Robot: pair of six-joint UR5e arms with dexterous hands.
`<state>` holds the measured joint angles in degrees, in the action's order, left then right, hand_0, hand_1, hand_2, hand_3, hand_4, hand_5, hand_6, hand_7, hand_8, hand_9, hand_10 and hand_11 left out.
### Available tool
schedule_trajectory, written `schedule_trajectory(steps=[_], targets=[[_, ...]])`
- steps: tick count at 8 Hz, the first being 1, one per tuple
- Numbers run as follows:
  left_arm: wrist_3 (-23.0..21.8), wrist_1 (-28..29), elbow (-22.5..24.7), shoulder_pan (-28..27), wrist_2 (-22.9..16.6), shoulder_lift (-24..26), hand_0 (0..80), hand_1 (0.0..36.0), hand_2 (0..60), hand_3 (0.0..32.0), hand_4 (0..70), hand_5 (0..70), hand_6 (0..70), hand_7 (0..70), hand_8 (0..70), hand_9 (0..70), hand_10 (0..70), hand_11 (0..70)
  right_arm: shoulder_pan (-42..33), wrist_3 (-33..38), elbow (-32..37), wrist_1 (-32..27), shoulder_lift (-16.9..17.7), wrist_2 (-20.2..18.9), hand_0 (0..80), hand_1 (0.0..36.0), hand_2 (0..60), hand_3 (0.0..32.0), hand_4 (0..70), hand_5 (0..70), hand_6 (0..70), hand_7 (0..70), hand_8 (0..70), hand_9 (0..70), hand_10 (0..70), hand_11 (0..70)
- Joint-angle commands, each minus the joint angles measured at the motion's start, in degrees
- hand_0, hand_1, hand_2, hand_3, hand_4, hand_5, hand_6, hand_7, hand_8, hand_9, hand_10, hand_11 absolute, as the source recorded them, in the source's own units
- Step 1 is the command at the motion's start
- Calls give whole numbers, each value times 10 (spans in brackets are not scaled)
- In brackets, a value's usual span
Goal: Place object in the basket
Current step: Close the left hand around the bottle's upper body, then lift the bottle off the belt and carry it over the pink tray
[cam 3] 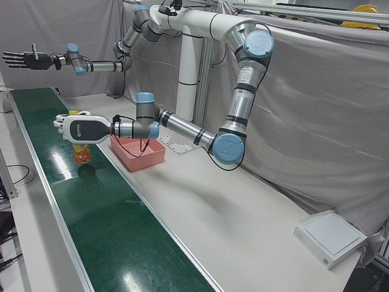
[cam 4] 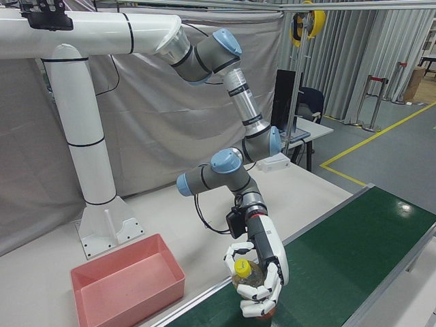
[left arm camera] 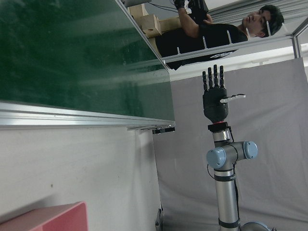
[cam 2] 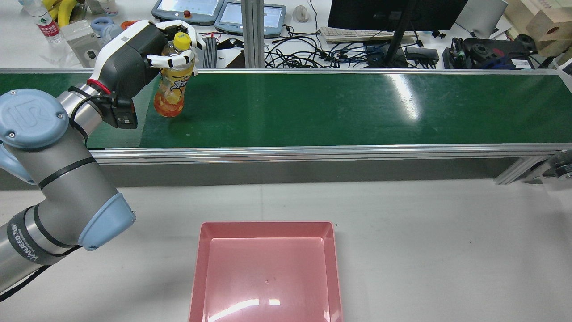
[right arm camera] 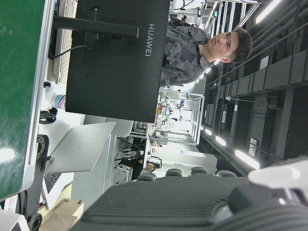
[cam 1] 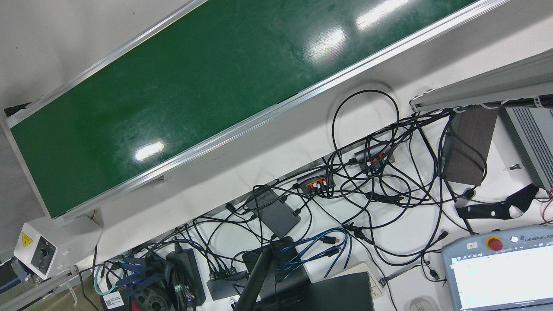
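Observation:
An orange-drink bottle (cam 2: pixel 170 96) with a yellow cap is held just above the green conveyor belt (cam 2: pixel 335 107) near its left end in the rear view. My left hand (cam 2: pixel 134 58), white and grey, has its fingers wrapped around the bottle's neck and upper body. It also shows in the right-front view (cam 4: pixel 266 269) and the left-front view (cam 3: pixel 79 128). The pink basket (cam 2: pixel 266 268) sits empty on the white table in front of the belt. My right hand (cam 3: pixel 24 59), black, is raised high with its fingers spread, close to the belt.
Behind the belt are teach pendants (cam 2: pixel 187 9), a monitor (cam 2: pixel 393 13), a keyboard and tangled cables (cam 1: pixel 367 181). A white box (cam 3: pixel 331 237) lies at the table's far corner. A person (left arm camera: pixel 231 29) stands beyond the belt.

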<state>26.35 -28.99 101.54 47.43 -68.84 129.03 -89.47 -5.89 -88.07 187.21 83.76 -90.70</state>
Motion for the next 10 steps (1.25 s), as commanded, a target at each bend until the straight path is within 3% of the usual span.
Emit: schedule_trajectory(steps=[1, 3, 7, 9, 10], targets=[[3, -43, 22, 0, 0, 23, 459, 259, 600, 0, 344, 700, 472, 700, 583, 700, 570, 700, 0, 0, 0, 0, 0, 0, 0, 0, 0, 0, 0, 0, 0, 0, 0, 0, 0, 0], [1, -70, 63, 1, -1, 23, 452, 255, 600, 0, 342, 694, 469, 689, 558, 700, 529, 700, 0, 0, 0, 0, 0, 0, 0, 0, 0, 0, 0, 0, 0, 0, 0, 0, 0, 0], [5, -81, 103, -3, -123, 24, 447, 250, 600, 0, 323, 644, 453, 666, 528, 700, 522, 700, 0, 0, 0, 0, 0, 0, 0, 0, 0, 0, 0, 0, 0, 0, 0, 0, 0, 0], [12, -81, 138, -50, -132, 21, 436, 242, 600, 0, 330, 637, 457, 671, 526, 700, 517, 700, 0, 0, 0, 0, 0, 0, 0, 0, 0, 0, 0, 0, 0, 0, 0, 0, 0, 0], [43, -104, 158, -99, -132, 21, 447, 244, 600, 0, 326, 621, 443, 658, 518, 700, 512, 700, 0, 0, 0, 0, 0, 0, 0, 0, 0, 0, 0, 0, 0, 0, 0, 0, 0, 0]])
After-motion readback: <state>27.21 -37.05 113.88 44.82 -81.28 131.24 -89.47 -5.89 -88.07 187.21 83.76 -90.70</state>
